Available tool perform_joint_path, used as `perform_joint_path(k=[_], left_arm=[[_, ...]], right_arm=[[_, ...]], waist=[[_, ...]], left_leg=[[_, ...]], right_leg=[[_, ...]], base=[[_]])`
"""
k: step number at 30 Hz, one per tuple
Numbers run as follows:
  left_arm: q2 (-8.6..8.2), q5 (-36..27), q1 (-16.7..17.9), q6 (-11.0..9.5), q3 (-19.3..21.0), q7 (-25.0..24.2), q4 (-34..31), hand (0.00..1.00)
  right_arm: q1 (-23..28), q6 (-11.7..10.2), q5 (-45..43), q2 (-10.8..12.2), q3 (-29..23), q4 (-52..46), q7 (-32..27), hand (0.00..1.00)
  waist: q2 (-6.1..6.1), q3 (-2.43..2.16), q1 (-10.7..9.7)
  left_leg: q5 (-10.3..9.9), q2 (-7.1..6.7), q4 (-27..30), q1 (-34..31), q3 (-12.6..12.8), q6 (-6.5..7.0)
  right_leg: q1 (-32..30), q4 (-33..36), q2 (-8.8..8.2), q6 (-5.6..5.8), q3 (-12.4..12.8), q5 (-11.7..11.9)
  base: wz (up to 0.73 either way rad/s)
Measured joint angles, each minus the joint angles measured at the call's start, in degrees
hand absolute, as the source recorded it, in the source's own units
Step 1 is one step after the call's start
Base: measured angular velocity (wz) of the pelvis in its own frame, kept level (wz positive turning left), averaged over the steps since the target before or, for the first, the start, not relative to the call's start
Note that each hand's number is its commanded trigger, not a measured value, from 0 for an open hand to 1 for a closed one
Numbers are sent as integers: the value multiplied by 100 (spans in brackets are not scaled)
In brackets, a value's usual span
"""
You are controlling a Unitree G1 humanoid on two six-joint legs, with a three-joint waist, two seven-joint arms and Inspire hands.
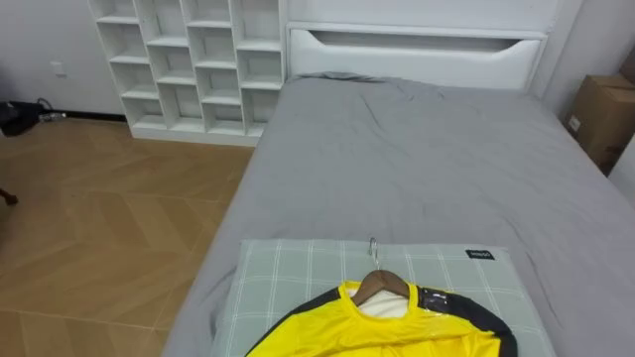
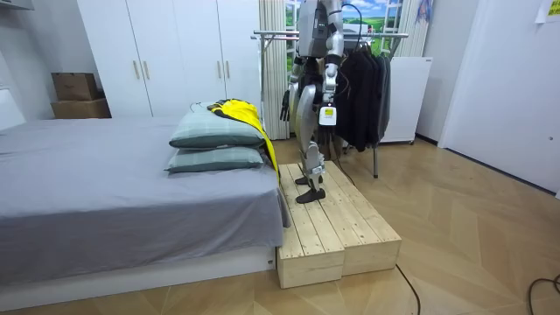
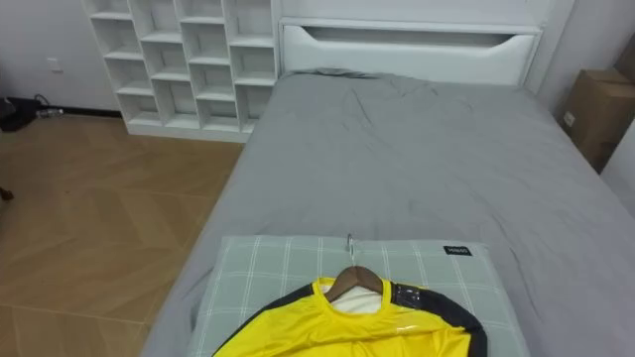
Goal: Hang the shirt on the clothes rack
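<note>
Finding the yellow jacket [image 1: 387,332] on its hanger [image 1: 382,283] atop the pillow [image 1: 288,283]; risking stripping it off by grabbing cloth, not hook; hanging right hand [image 2: 285,103] and left hand [image 2: 326,119] beside the body, both open and empty; needing a turn to the crowded clothes rack [image 2: 389,36] behind, risking misstepping off the wooden platform [image 2: 337,232]

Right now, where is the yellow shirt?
The yellow shirt lies on its wooden hanger over the green checked pillows at the near end of the grey bed, bottom centre of the eye views.
</note>
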Motion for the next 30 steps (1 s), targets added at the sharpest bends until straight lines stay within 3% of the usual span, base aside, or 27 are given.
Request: perform_joint_path(k=[13, 21, 29, 30], left_arm=[[56, -33, -93, -387, 5, 456, -7, 0], [55, -202, -75, -642, 149, 812, -1, 0], [84, -184, -133, -873, 370, 1729, -321, 0], [112, -183, -158, -959, 423, 1909, -426, 0]], right_arm=[[-88, -76, 51, 52, 168, -23, 70, 0], [-69, -180, 48, 60, 165, -23, -7, 0], [-49, -257, -3, 60, 160, -88, -75, 0], [-64, -269, -9, 45, 148, -88, -77, 0]], waist=[[-83, 11, 22], [-68, 27, 9], [-52, 21, 6], [-43, 3, 4]], left_leg=[[1, -3, -35, 48, 18, 0], [0, 2, -59, 61, -9, -8], [5, -21, 24, -21, -84, -4], [14, -43, 13, -16, -110, 3]], right_leg=[[12, 19, -6, -6, -36, 7], [21, 103, 11, -13, -77, 14], [-4, 61, 7, -14, -95, 10], [11, 34, -2, -10, -109, 7]], base=[[0], [0], [4], [9]])
